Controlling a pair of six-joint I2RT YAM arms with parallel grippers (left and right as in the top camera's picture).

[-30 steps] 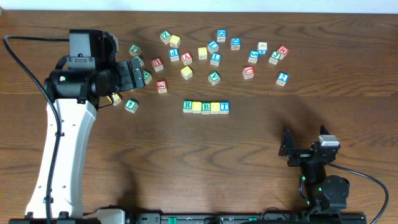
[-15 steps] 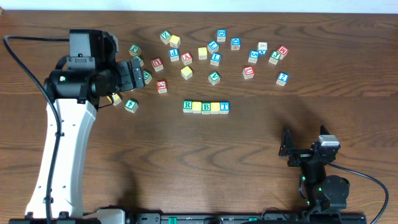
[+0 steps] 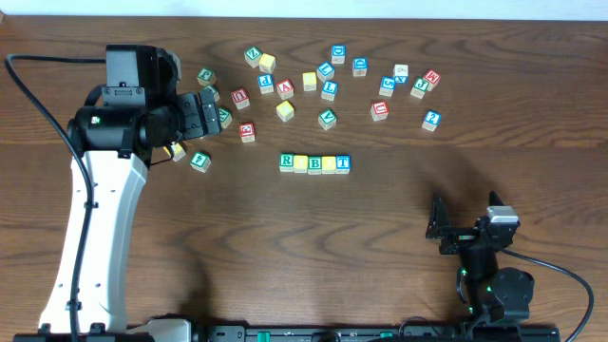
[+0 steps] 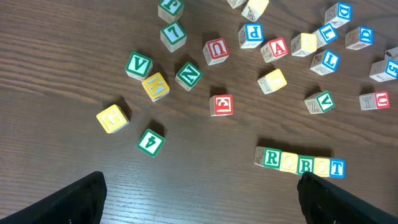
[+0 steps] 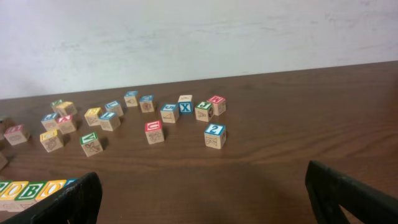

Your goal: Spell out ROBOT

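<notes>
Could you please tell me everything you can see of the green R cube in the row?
The R cube is a small pale wooden block whose top face bears a white letter on a green ground. It sits flat on the dark wooden table, at the left end of the row as the overhead view shows it, touching only the yellow-faced cube beside it.

Dark wooden table (image 3: pixel 380 237): a tight row of five cubes (image 3: pixel 314 163) sits mid-frame, with loose lettered cubes (image 3: pixel 328 119) scattered across the upper part.
</notes>
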